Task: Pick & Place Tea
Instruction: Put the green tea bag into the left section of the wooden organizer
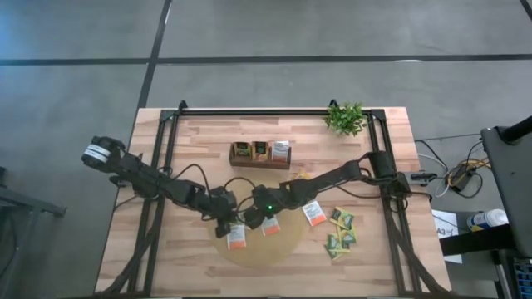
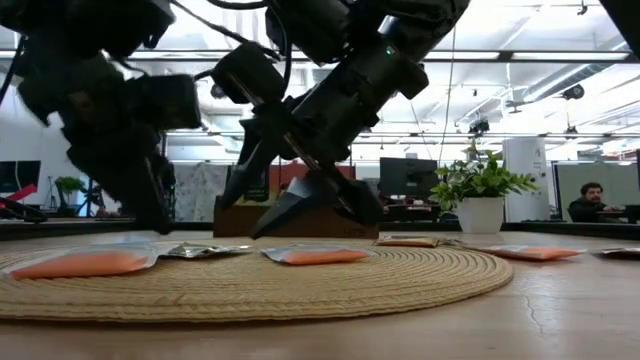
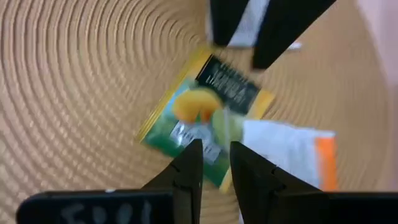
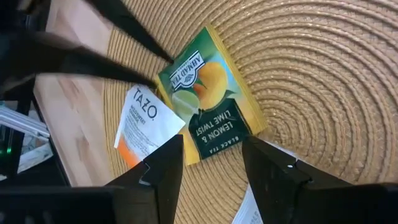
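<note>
mat: round tan woven mat (image 1: 264, 242), front-centre of light wood table (image 1: 166, 149)
target: flat square yellow-green lemon-lime tea sachet (image 4: 210, 93), lying flat on mat, one edge lapping a white-and-orange TAZO sachet (image 4: 142, 123) beside it
target in other views: same yellow-green sachet (image 3: 202, 118) under L wrist cam; too small to pick out in high view
other tea on mat: white/orange sachet (image 1: 236, 238) nr L gripper, another (image 1: 271, 223) nr R gripper
other tea off mat: white/orange one (image 1: 313, 213) on bare wood, yellow-green cluster (image 1: 340, 233) to the right
tray: dark brown 3-compartment tray (image 1: 260, 154) behind mat, some sachets already standing in it
L gripper (image 3: 214, 163): low over mat, above target, fingers nearly together w/ narrow gap, nothing held
R gripper (image 4: 211, 163): over same sachet from opposite side, fingers partly open, empty, not touching yet
handling (est.): v. light, thin foil/paper, flexible, slick; lies flush so hard to get under, prob. slides on the weave
grip pt (est.): pinch a free edge or corner away from the overlap w/ TAZO, else both may lift
risk (est.): both arms crowd one spot, finger clash possible
plant: small green plant (image 1: 347, 118), back right, clear of work
</note>
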